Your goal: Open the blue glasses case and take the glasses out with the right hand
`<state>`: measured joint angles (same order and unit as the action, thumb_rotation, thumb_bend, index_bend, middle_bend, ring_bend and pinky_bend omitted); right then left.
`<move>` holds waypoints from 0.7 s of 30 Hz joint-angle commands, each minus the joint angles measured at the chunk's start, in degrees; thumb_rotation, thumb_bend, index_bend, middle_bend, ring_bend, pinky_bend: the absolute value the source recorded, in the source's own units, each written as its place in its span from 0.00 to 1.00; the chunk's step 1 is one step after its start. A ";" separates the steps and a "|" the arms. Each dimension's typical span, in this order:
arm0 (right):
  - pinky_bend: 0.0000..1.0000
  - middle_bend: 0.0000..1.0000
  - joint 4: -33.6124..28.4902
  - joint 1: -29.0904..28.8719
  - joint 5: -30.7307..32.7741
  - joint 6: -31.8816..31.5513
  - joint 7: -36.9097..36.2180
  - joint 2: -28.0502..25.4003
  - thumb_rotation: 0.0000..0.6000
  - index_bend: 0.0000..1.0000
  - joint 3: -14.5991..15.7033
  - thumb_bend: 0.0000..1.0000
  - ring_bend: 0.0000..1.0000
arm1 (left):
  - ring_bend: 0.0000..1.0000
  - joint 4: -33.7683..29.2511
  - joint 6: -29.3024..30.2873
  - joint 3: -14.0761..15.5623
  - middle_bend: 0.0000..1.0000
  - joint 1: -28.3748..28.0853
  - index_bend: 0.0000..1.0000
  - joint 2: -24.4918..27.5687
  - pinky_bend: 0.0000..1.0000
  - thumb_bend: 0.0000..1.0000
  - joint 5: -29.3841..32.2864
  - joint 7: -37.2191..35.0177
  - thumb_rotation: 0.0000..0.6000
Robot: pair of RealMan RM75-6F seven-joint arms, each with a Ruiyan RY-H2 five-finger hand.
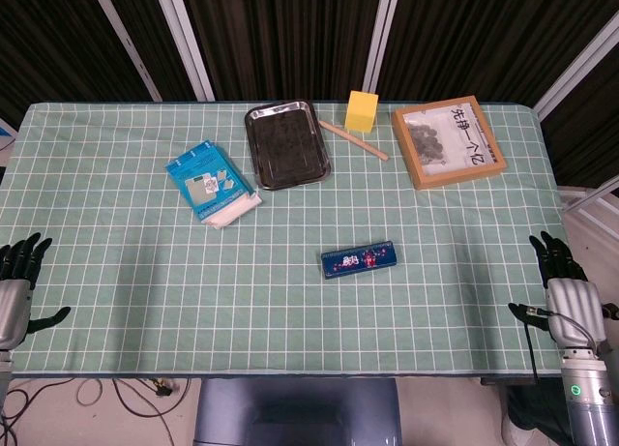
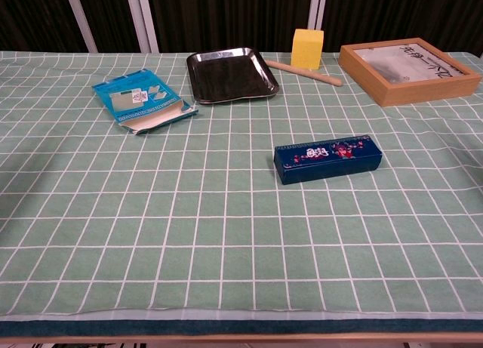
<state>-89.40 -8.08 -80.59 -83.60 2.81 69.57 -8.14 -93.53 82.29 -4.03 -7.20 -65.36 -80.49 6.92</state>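
Lying closed on the green checked tablecloth (image 1: 145,301), the blue glasses case (image 1: 359,259) sits well nearer the camera than the dark metal tray (image 1: 286,144). Both hands hover far from the case at the table's near corners: left hand (image 1: 17,283) and right hand (image 1: 569,289), fingers spread, holding nothing.

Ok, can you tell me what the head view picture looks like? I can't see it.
A closed blue glasses case lies on a green checked table, with both robot hands, left hand and right hand, open at the near corners. Farther back sit a dark tray, yellow block and wooden frame.
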 commanded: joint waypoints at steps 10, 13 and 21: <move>0.24 0.00 -0.01 -0.10 -0.06 0.26 0.17 -0.07 1.00 0.00 0.10 0.09 0.00 | 0.00 0.10 0.00 -0.01 0.00 0.03 0.00 0.16 0.00 0.00 -0.01 -0.30 1.00; 0.24 0.00 -0.22 -0.12 -0.12 0.19 0.42 -0.06 1.00 0.00 0.09 0.09 0.00 | 0.00 0.12 0.04 0.01 0.00 0.09 0.00 0.14 0.00 0.00 -0.04 -0.51 1.00; 0.24 0.00 -1.20 -0.24 -0.08 0.30 1.54 -0.40 1.00 0.00 0.07 0.09 0.00 | 0.00 0.03 0.45 0.03 0.00 0.29 0.00 0.32 0.00 0.00 -0.24 -0.86 1.00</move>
<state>-90.36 -8.27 -80.59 -83.27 4.17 69.30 -8.03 -93.48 82.64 -4.06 -7.00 -65.12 -80.65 6.11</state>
